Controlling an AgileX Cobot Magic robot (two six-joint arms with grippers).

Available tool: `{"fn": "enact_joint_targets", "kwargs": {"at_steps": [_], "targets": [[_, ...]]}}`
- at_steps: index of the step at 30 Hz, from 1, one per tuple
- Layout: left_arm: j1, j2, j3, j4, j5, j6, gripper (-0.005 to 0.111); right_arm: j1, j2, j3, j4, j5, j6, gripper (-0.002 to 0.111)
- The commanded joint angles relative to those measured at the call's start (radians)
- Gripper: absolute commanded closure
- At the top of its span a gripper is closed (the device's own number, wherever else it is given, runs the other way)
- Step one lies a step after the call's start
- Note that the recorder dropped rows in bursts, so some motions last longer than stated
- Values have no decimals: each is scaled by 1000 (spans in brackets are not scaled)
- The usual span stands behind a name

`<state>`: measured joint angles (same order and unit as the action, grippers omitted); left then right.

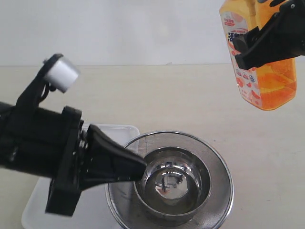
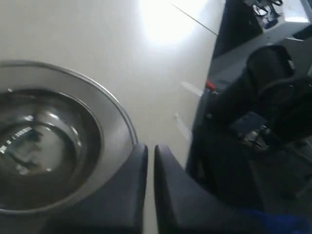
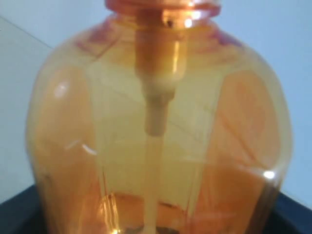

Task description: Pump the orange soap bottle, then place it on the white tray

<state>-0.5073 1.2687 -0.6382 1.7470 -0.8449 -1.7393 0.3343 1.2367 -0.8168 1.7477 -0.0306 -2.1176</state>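
Exterior view: right tool [image 1: 241, 52] clamps translucent orange soap bottle [image 1: 272, 86]

Exterior camera raised above the table [image 1: 167, 95], tilted down, left wrist camera low beside the strainer [image 2: 117, 122] and steel bowl [image 2: 44, 146], both shared with the exterior view, right wrist camera hard against the orange soap bottle [image 3: 156, 161], also shared.

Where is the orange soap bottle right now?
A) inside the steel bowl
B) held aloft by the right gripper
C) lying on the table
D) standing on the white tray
B: the right gripper has its jaws clamped on the orange soap bottle, well above the table and off the white tray.
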Motion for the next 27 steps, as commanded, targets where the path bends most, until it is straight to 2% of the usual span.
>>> {"fn": "enact_joint_targets", "kwargs": {"at_steps": [1,9,19,23,27], "targets": [[-5,-7,67,-3,-53,-23,102,-4,-18,-19,-3,7,-9,108],[-15,-5,174,-3,-23,-35,102,-4,-18,-19,-3,7,-9,108],[-253,115,195,-3,241,-37,102,-4,-18,-19,-3,7,-9,108],[-281,165,195,-14,277,-20,102,-4,-18,-19,-3,7,-9,108],[-281,215,195,-14,327,-5,102,-4,-18,-19,-3,9,-7,108]]}}
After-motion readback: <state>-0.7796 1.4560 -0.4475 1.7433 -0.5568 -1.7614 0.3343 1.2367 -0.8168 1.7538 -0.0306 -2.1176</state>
